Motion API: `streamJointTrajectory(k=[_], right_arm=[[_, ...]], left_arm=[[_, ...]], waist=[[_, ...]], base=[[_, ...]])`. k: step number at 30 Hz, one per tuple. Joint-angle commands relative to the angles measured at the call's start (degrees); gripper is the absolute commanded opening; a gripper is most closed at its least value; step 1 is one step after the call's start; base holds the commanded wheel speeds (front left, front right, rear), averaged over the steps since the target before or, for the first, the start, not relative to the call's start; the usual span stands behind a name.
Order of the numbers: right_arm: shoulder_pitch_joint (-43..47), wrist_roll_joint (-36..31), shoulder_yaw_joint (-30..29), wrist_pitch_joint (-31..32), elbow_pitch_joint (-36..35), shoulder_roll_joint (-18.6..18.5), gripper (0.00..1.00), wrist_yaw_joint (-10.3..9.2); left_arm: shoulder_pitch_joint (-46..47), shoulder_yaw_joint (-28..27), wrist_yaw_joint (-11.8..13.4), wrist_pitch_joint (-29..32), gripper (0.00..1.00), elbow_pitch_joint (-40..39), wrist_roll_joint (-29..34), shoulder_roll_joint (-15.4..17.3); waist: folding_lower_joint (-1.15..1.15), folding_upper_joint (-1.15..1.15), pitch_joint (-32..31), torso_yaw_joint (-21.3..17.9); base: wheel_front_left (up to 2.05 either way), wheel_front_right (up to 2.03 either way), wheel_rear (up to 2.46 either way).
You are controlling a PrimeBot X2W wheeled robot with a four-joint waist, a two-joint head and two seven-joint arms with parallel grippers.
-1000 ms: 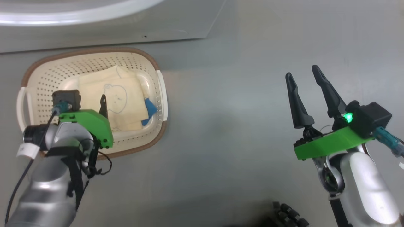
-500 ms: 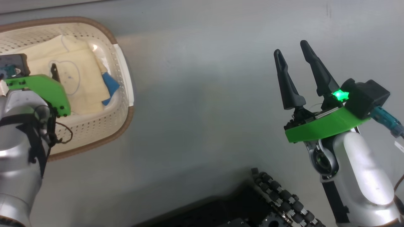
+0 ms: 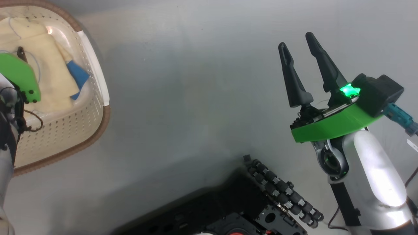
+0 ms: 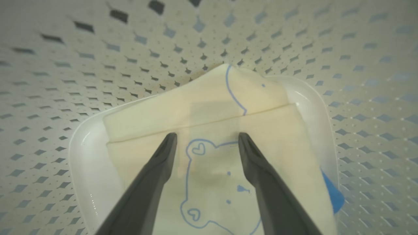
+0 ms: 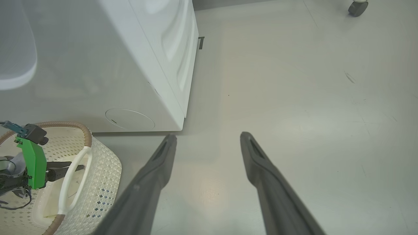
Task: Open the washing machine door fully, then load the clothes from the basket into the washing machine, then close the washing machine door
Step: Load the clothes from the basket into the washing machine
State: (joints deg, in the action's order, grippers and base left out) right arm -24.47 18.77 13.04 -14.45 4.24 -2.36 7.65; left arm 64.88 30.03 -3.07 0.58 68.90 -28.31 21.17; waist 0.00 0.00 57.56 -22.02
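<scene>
The cream perforated basket sits on the floor at the upper left of the head view. The pale yellow clothes, printed with a blue bear outline and edged with blue trim, lie folded in it. My left gripper is open inside the basket, fingertips close over the fabric, one to each side of the bear outline; I cannot tell whether they touch it. My right gripper hangs open and empty over bare floor, far right of the basket. The white washing machine stands behind the basket. A blurred pale rounded shape before its front may be the door.
My own dark wheeled base shows at the bottom of the head view. Open grey floor stretches to the machine's right, and a caster wheel stands at its far end.
The head camera has swung, so the basket slid to the picture's upper left and my base came into view. Both grippers stay open; the left one remains over the clothes.
</scene>
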Motion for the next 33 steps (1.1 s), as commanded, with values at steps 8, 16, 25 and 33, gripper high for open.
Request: streamJointTrajectory(k=[8,16,25,33], right_arm=[[1.1,1.0,1.2,-0.5,-1.4,-0.5,1.0,-0.16],[0.9,1.0,1.1,-0.5,-1.2,-0.5,1.0,-0.16],[0.7,0.1,0.4,-0.5,-1.2,-0.5,1.0,-0.16],[1.3,-1.1,-1.2,-0.5,-1.4,-0.5,1.0,-0.16]], left_arm=[[1.5,-0.7,-0.9,2.6,1.0,1.5,-0.9,2.4],[1.9,-0.7,-1.0,3.1,0.0,2.2,-1.6,2.6],[2.3,-0.4,-1.0,0.7,0.0,2.2,-2.1,1.5],[1.5,-0.5,0.2,-5.0,0.0,0.3,-2.6,-0.2]], waist=[[0.0,0.0,0.9,-0.3],[0.0,0.0,1.2,-0.4],[0.0,0.0,0.6,1.3],[0.0,0.0,-1.4,3.3]], base=[[0.0,0.0,0.0],[0.0,0.0,0.0],[0.0,0.0,0.0],[0.0,0.0,0.0]])
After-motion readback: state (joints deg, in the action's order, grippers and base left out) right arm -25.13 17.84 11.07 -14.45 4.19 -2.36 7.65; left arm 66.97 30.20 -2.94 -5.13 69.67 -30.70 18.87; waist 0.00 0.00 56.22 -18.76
